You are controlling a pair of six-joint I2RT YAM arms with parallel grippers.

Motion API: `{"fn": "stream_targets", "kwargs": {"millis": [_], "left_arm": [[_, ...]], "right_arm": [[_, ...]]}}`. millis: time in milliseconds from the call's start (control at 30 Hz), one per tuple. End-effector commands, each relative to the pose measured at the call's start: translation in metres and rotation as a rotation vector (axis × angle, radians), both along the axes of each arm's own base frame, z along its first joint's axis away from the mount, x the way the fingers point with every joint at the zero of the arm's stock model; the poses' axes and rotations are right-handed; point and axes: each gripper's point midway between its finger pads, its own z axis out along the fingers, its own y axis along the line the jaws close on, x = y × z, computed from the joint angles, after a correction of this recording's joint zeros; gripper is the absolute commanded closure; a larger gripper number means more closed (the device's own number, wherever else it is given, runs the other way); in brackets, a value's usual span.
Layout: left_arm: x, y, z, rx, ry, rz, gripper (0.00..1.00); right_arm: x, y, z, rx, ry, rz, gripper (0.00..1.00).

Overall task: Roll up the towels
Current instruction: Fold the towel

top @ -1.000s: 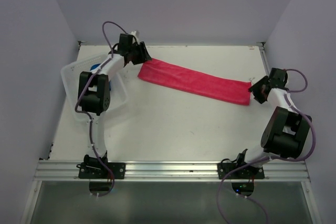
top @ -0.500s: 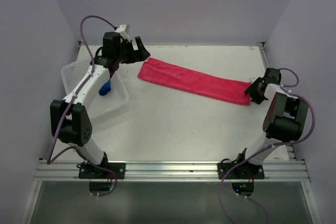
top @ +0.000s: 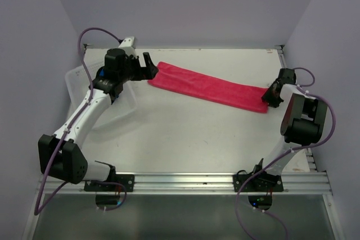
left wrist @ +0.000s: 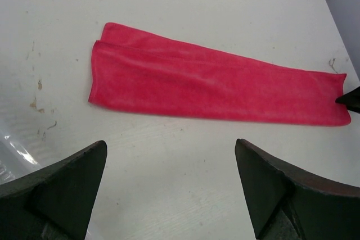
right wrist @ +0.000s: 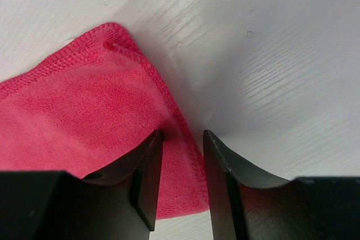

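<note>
The pink-red towel (top: 208, 87) lies flat on the table as a long folded strip, running from back left to right. My left gripper (top: 151, 66) is open wide, raised away from its left end and holds nothing. In the left wrist view the towel (left wrist: 214, 85) lies beyond the gripper (left wrist: 171, 143). My right gripper (top: 271, 95) is at the towel's right end. In the right wrist view its jaws (right wrist: 183, 134) straddle the towel's hemmed edge (right wrist: 84, 116) with a narrow gap, not pressed together. A bit of the blue towel (top: 100, 73) shows in the basket behind the left arm.
The white plastic basket (top: 73, 80) stands at the left edge of the table, partly under the left arm; its corner shows in the left wrist view (left wrist: 11, 144). Walls close in the table at the back and on both sides.
The left gripper has opened wide and the left arm has stretched out over the basket, its gripper lifting away from the towel's left end. The right gripper has moved onto the towel's right end and its jaws have narrowed.
</note>
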Motion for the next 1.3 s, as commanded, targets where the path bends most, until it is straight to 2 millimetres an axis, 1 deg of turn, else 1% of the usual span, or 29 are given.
{"fn": "stream_targets", "kwargs": {"millis": [0,33,167,200,267,300,367,400,433,500,533,567,633,700,733,767,833,867,900,967,1000,1067,1100,1133,1167,1233,1267], "left_arm": [[-0.007,0.005,0.004,0.051,-0.071,0.003,0.0],[-0.009,0.005,0.003,0.06,-0.07,0.003,0.0],[-0.014,0.005,-0.008,0.09,-0.06,0.004,0.0],[-0.015,0.004,-0.01,0.092,-0.056,-0.001,0.0],[-0.017,0.003,-0.008,0.097,-0.064,-0.003,0.0],[-0.017,0.002,-0.008,0.1,-0.066,-0.005,0.0],[-0.018,0.004,-0.005,0.106,-0.076,0.004,0.0],[-0.018,0.004,-0.003,0.107,-0.079,0.007,0.0],[-0.019,0.004,-0.002,0.107,-0.084,0.006,0.0],[-0.019,0.004,-0.002,0.106,-0.082,0.006,0.0],[-0.019,0.003,-0.002,0.103,-0.081,0.0,0.0],[-0.019,0.002,-0.001,0.101,-0.084,-0.003,0.0],[-0.02,0.001,-0.001,0.096,-0.082,-0.009,0.0],[-0.021,-0.001,0.0,0.093,-0.085,-0.012,0.0],[-0.022,-0.002,0.001,0.094,-0.087,-0.017,0.0],[-0.023,-0.004,0.001,0.092,-0.088,-0.021,0.0],[-0.025,-0.009,0.001,0.093,-0.088,-0.032,0.0],[-0.025,-0.01,-0.001,0.094,-0.085,-0.034,0.01],[-0.027,-0.014,-0.001,0.093,-0.085,-0.046,0.0],[-0.028,-0.017,-0.001,0.091,-0.085,-0.057,0.0],[-0.029,-0.018,-0.001,0.087,-0.084,-0.06,0.0],[-0.03,-0.022,-0.002,0.083,-0.083,-0.072,0.0],[-0.031,-0.023,-0.002,0.08,-0.083,-0.076,0.0],[-0.031,-0.025,-0.003,0.079,-0.08,-0.084,0.0],[-0.031,-0.026,-0.003,0.078,-0.08,-0.083,0.0],[-0.032,-0.026,-0.003,0.079,-0.079,-0.083,0.0],[-0.032,-0.026,-0.003,0.077,-0.079,-0.084,0.0]], "right_arm": [[-0.008,-0.009,-0.002,-0.046,0.063,0.005,0.62],[-0.01,-0.012,-0.002,-0.058,0.072,-0.004,0.62],[-0.014,-0.012,-0.005,-0.06,0.1,0.012,0.61],[-0.013,-0.011,-0.007,-0.058,0.102,0.015,0.63],[-0.011,-0.01,-0.008,-0.046,0.102,0.021,0.67],[-0.013,-0.007,-0.011,-0.036,0.119,0.032,0.72],[-0.012,-0.01,-0.007,-0.046,0.133,0.039,0.79],[-0.015,-0.013,-0.007,-0.065,0.153,0.044,0.83],[-0.021,-0.014,-0.006,-0.066,0.184,0.043,0.89],[-0.026,-0.015,-0.003,-0.077,0.198,0.041,0.92],[-0.032,-0.017,0.001,-0.096,0.212,0.029,0.95],[-0.036,-0.019,0.002,-0.104,0.218,0.022,1.0],[-0.047,-0.021,0.005,-0.116,0.239,0.0,1.0],[-0.055,-0.028,0.014,-0.126,0.232,-0.036,1.0],[-0.063,-0.03,0.015,-0.129,0.246,-0.05,1.0],[-0.067,-0.036,0.027,-0.149,0.227,-0.074,1.0],[-0.078,-0.041,0.038,-0.181,0.243,-0.093,1.0],[-0.082,-0.049,0.055,-0.235,0.225,-0.117,1.0],[-0.087,-0.05,0.061,-0.251,0.229,-0.126,1.0],[-0.09,-0.055,0.078,-0.285,0.201,-0.151,1.0],[-0.09,-0.055,0.092,-0.296,0.165,-0.165,1.0],[-0.086,-0.054,0.107,-0.295,0.12,-0.173,1.0],[-0.085,-0.048,0.117,-0.298,0.096,-0.172,1.0],[-0.079,-0.045,0.125,-0.303,0.068,-0.166,1.0],[-0.072,-0.033,0.132,-0.301,0.037,-0.137,1.0],[-0.059,-0.02,0.144,-0.288,-0.012,-0.107,1.0],[-0.052,-0.007,0.148,-0.274,-0.032,-0.077,1.0]]}}
